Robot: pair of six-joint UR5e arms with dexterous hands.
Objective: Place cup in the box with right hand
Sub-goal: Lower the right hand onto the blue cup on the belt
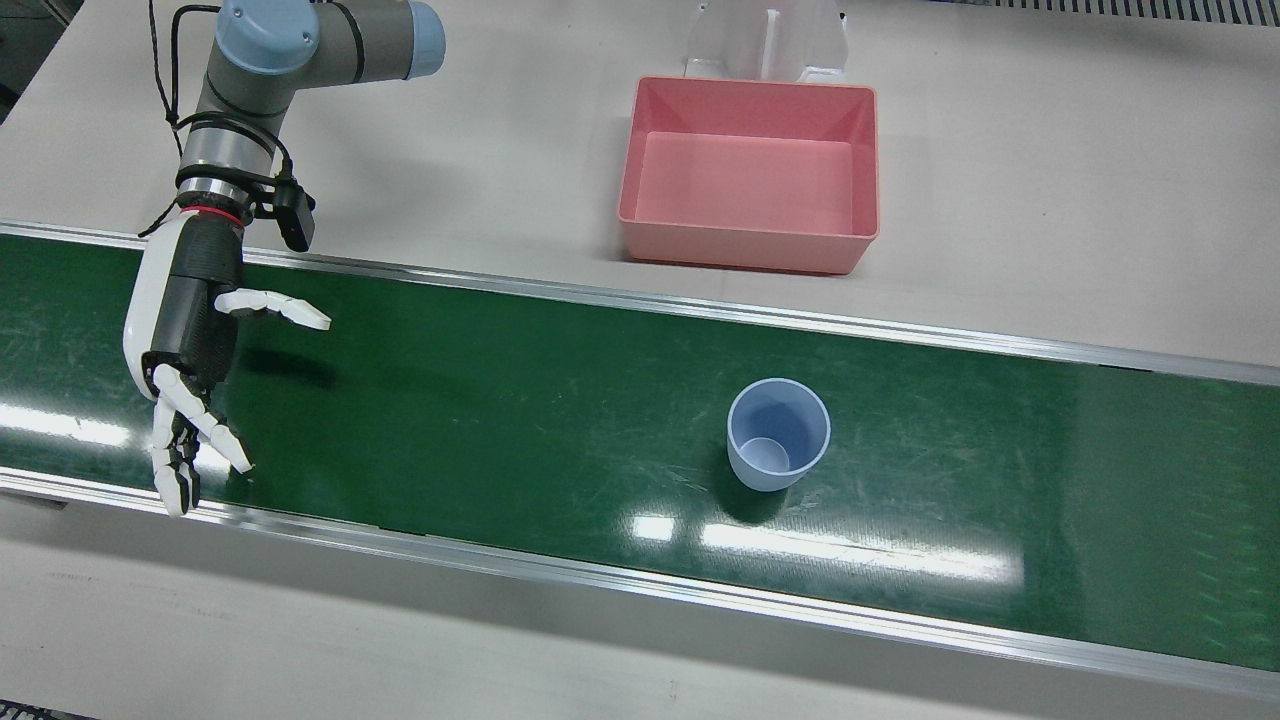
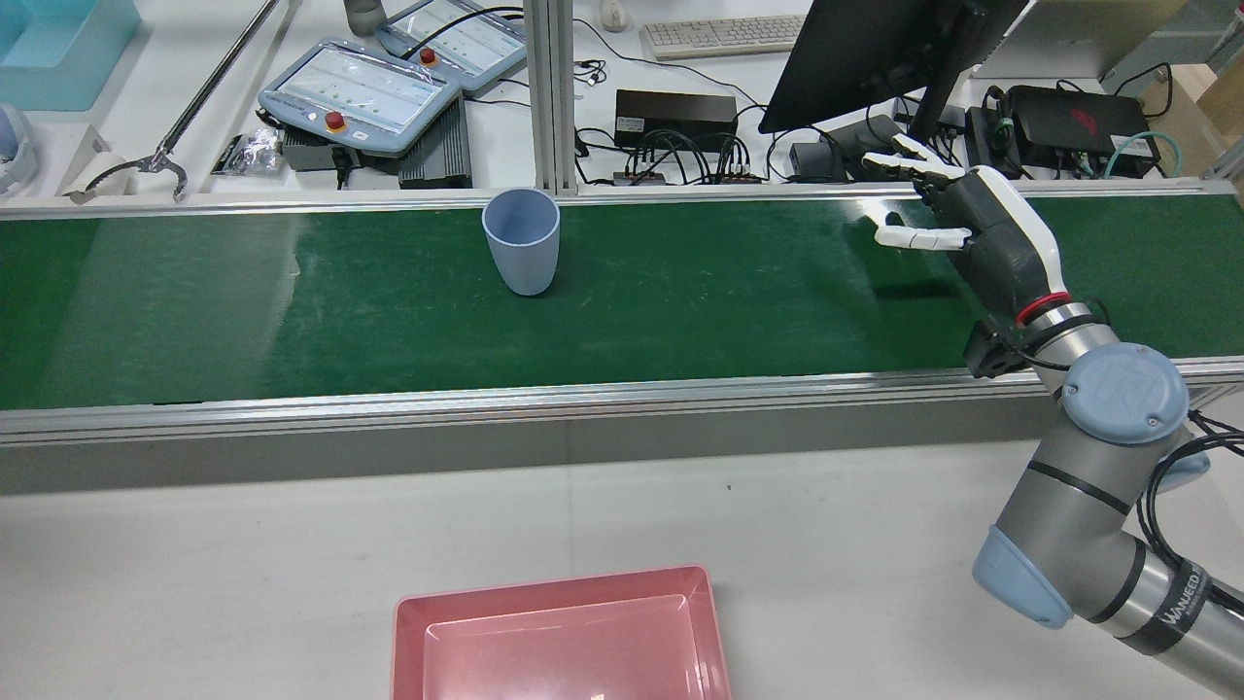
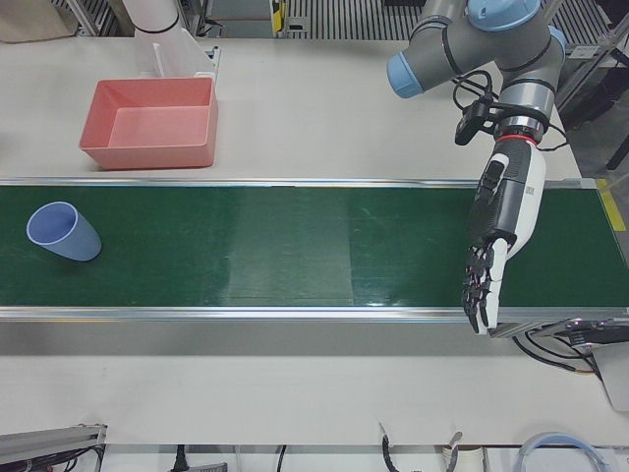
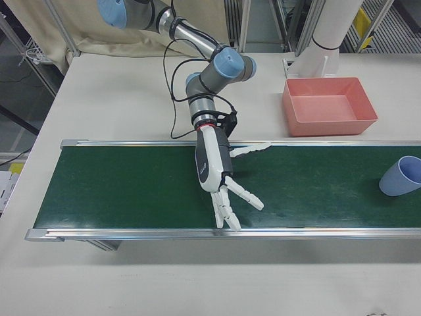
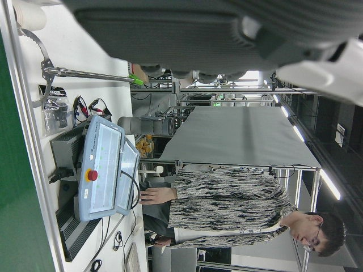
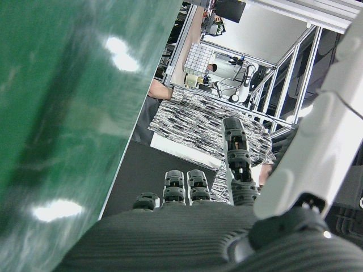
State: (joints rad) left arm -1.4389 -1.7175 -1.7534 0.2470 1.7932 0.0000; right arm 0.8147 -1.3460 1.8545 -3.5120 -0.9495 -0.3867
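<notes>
A light blue cup point(image 1: 778, 435) stands upright and empty on the green belt point(image 1: 500, 400); it also shows in the rear view point(image 2: 522, 241), the left-front view point(image 3: 62, 232) and the right-front view point(image 4: 401, 176). The pink box point(image 1: 748, 250) sits empty on the white table behind the belt, also seen in the rear view point(image 2: 554, 593) and the right-front view point(image 4: 329, 125). My right hand point(image 1: 190, 340) is open with its fingers spread, low over the belt and far to the side of the cup point(image 2: 972, 233) point(image 4: 217, 178). My left hand point(image 3: 491, 246) is open over the belt's other end.
A white stand point(image 1: 765, 40) rises just behind the box. Beyond the belt's far rail lie teach pendants point(image 2: 360, 97), cables and a monitor point(image 2: 875, 49). A person point(image 5: 227, 209) stands at that side. Metal rails point(image 1: 640, 300) edge the belt.
</notes>
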